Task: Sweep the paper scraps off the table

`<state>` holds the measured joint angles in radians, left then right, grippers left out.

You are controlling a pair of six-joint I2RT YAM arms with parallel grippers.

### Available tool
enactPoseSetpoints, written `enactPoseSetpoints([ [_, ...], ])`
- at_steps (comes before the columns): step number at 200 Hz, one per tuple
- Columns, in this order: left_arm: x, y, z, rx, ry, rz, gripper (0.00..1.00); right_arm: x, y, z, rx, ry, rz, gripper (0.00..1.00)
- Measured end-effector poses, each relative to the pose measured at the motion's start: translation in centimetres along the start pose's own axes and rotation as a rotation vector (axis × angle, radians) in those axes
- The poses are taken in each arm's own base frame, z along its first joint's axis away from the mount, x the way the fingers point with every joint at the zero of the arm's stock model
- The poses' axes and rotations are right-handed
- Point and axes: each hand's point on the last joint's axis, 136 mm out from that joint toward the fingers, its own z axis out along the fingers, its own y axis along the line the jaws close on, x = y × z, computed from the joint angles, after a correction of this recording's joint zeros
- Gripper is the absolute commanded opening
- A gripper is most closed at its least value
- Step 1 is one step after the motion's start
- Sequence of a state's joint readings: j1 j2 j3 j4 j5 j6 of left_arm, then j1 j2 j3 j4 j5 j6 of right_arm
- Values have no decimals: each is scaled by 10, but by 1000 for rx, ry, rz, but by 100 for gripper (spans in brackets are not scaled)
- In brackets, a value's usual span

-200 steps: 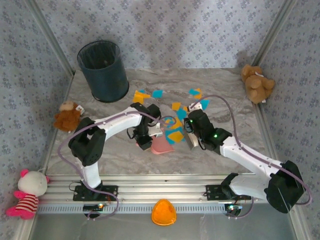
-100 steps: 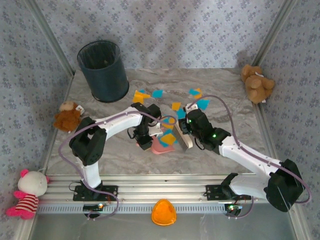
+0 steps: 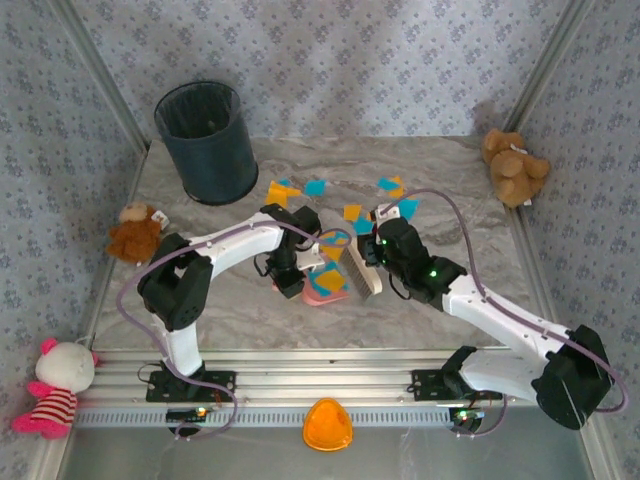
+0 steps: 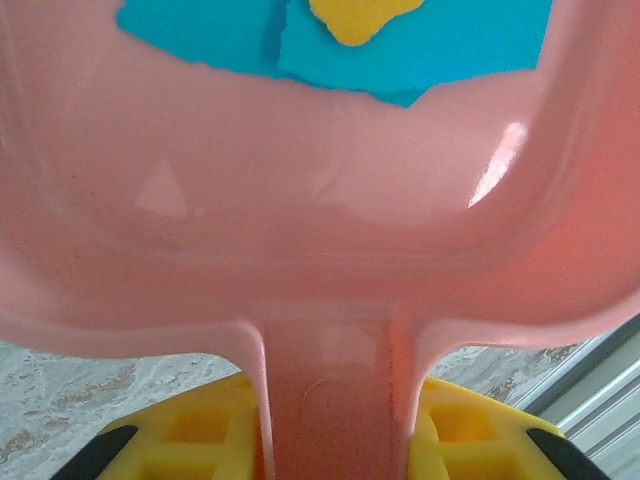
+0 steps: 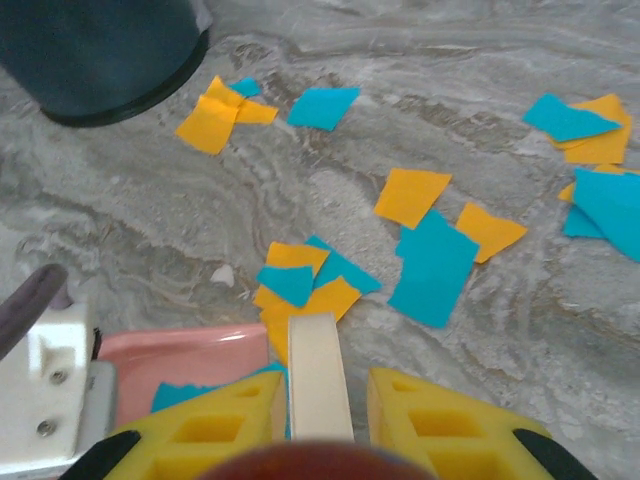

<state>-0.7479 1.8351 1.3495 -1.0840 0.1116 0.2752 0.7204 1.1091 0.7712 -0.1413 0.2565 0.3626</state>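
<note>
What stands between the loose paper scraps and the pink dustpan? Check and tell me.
Nothing visible. Bare table lies between the loose paper scraps and the open lip of the pink dustpan, and the nearest scraps lie right at that lip. The brush in the right pincer sits just behind them.

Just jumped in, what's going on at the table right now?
The left pincer grips a pink dustpan by its handle, near the middle of the table. The right pincer holds a brush at the pan's mouth. A few scraps are already in the pan. Many more lie scattered on the table behind it and to its right.
</note>
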Motion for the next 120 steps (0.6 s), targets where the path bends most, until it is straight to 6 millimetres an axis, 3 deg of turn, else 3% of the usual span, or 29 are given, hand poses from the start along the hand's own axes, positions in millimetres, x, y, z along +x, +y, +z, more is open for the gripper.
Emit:
enactPoseSetpoints([
  [51, -2, 1, 0, -2, -7, -1, 0, 5, -10, 3, 104, 13, -21, 0],
  [86, -1, 1, 1, -2, -7, -2, 0, 17, -2, 9, 103, 52, -56, 0],
  [120, -1, 1, 1, -2, -6, -2, 0, 15, 10, 14, 55, 55, -54, 0],
])
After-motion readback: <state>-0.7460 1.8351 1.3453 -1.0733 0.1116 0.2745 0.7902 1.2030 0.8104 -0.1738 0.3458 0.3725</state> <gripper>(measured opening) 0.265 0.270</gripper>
